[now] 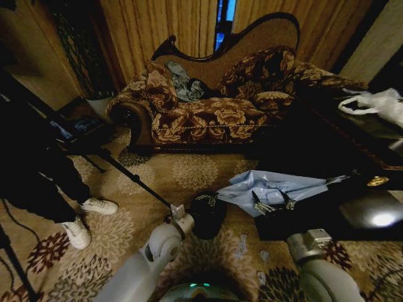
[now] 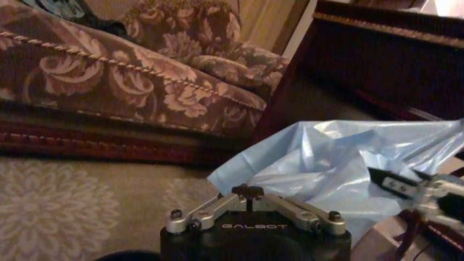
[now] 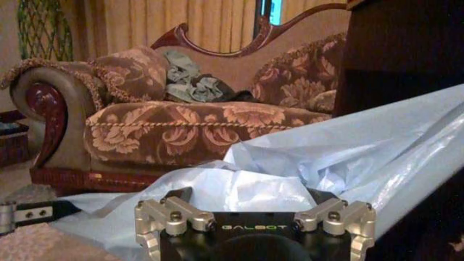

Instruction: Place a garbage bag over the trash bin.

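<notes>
The right gripper [image 1: 272,203] stands wide open, its two fingers spread apart and resting against the crumpled garbage bag [image 1: 271,187] at the near corner of the low black table [image 1: 327,217]. Its own wrist camera has the pale blue film [image 3: 326,163] bunched up directly ahead between the spread linkages, and running up along the dark table edge.

The left gripper [image 1: 204,200] hovers at the top of the trash bin [image 1: 208,217], which stands upright on the carpet just beside the table corner. From the left wrist its fingers [image 2: 247,191] are drawn together at the centre; whether any film is pinched between them I cannot tell. Beyond them lies the bag [image 2: 319,168], with the right gripper [image 2: 406,187] at its far side. The head camera alone gives the layout: the bin is dark and bare, and the bag is spread between the carpet and the table corner, its near edge just beside the bin's rim but not over it.

Around them, the carpet [image 1: 195,170] is tan with large pale flower medallions. A white plastic bag [image 1: 378,104] with handles sits on the far end of the table. Behind stands a floral chaise sofa [image 1: 208,116] with a carved dark wooden frame and a grey cloth [image 1: 182,85] on its seat, backed by golden curtains [image 1: 164,25].
</notes>
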Controlling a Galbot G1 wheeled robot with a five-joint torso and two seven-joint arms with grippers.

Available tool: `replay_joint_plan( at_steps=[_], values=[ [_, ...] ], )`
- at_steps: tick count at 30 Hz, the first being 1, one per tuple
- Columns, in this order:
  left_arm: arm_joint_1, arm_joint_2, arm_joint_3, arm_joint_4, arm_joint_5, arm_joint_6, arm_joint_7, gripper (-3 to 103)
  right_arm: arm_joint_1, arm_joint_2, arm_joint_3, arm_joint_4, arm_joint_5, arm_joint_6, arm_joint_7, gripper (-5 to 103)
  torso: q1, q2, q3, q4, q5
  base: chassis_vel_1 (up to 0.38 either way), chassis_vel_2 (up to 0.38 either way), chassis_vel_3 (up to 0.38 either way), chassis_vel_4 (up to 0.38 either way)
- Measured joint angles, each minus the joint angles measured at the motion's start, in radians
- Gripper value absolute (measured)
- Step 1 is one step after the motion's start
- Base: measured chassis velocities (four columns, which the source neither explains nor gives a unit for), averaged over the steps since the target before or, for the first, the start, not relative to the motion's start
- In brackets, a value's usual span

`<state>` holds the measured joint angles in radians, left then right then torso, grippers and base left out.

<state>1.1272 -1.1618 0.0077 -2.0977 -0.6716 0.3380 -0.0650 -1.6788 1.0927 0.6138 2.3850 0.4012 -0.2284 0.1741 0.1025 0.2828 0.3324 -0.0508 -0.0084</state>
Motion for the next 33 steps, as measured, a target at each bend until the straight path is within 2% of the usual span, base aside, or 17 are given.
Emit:
replay_joint_plan(
  at_steps=[13,33],
  values=[
    [-0.023,-0.014,0.003,0.052,0.000,-0.009,0.001,0,-0.056,0.004,0.072,0.064,0.018,0.008,-0.004,100,0.000,0.000,0.000,-0.0001,-0.0003,0.000,0.000,0.000,0.000],
    [-0.039,-0.012,-0.009,0.028,-0.039,-0.016,-0.002,0,-0.078,0.021,0.062,0.014,-0.026,0.031,-0.022,100,0.000,0.000,0.000,-0.0001,-0.0002,0.000,0.000,0.000,0.000]
  ],
)
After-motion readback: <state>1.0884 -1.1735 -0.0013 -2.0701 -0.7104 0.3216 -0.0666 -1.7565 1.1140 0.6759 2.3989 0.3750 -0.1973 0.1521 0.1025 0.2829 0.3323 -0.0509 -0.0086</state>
